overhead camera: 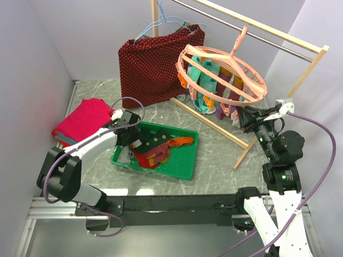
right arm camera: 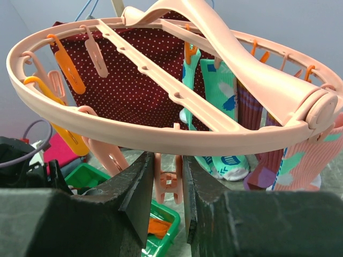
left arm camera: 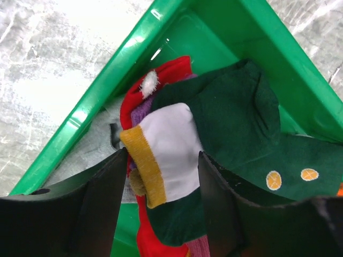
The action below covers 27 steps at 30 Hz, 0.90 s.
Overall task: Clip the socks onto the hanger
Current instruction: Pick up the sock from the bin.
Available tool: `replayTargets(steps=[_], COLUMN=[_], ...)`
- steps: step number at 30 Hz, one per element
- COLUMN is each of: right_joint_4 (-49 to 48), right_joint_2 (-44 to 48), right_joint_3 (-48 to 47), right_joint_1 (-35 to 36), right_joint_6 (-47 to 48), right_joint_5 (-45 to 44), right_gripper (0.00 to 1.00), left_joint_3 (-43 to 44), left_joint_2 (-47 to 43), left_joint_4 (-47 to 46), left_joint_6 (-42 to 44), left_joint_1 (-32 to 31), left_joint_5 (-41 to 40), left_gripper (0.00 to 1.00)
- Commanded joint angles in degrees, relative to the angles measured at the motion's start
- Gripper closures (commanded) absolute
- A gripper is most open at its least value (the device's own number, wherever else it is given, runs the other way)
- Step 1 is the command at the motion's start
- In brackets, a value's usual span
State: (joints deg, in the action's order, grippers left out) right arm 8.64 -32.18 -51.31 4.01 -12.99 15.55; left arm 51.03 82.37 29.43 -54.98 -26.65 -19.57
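Top external view first. Shows the hanger [overhead camera: 222, 75] tilted on the wooden rack [overhead camera: 303, 80], behind and to the right of the green tray [overhead camera: 182, 160] and well apart from it, ring stretched left to right, hook uppermost, some pegs filled. Next in size comes the tray itself, holding the socks [overhead camera: 155, 147] heaped in its left half. Finds the left gripper [overhead camera: 131, 136] directly over that heap at the tray's left end, and the right gripper [overhead camera: 244, 115] off beyond the tray's right side, up at the hanger's near rim. Makes the left arm the nearer for the pick, by judgement, and the right the one placed for the clipping.

Left wrist view: fingers spread wide and gripping nothing, straddling the white, yellow-banded end [left arm camera: 161, 155] of a dark green sock [left arm camera: 241, 118]. Seems to lie with that end toward the hand and its length running off toward the tray's far right side. Likely calls for a short drop and a squeeze across the band.

Right wrist view: fingers narrow, with one clip peg [right arm camera: 169, 182] in the gap. Presses it.
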Motion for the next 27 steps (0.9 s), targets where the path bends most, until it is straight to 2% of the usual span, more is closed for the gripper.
replayTargets(steps=[1,9,22,25,27], right_joint_4=[0.8,0.8,0.9,0.9,1.0], right_joint_2=[0.4,0.4,0.5,0.5,0.4], right_joint_3=[-0.5,-0.5,-0.6,-0.5,-0.8], right_joint_1=[0.6,0.5,0.5,0.6,0.6], right_joint_6=[0.3,0.4,0.3,0.3,0.4], right_joint_5=[0.1,-0.2,0.0,0.1,0.0], right_gripper=[1.00,1.00,1.00,1.00,1.00], left_joint_3=[2.7,8.5,12.0,12.9,13.2], left_joint_2=[0.1,1.2,6.6,7.2,7.1], left_joint_4=[-0.5,2.6,0.9,1.1,1.5], left_joint_6=[0.0,1.1,3.3,3.5,3.8], left_joint_1=[-0.9,-7.2,-8.8,-8.9,-8.9], left_joint_5=[1.1,-2.7,-2.9,-4.4,-5.6], left_gripper=[0.41,0.43,0.46,0.51,0.60])
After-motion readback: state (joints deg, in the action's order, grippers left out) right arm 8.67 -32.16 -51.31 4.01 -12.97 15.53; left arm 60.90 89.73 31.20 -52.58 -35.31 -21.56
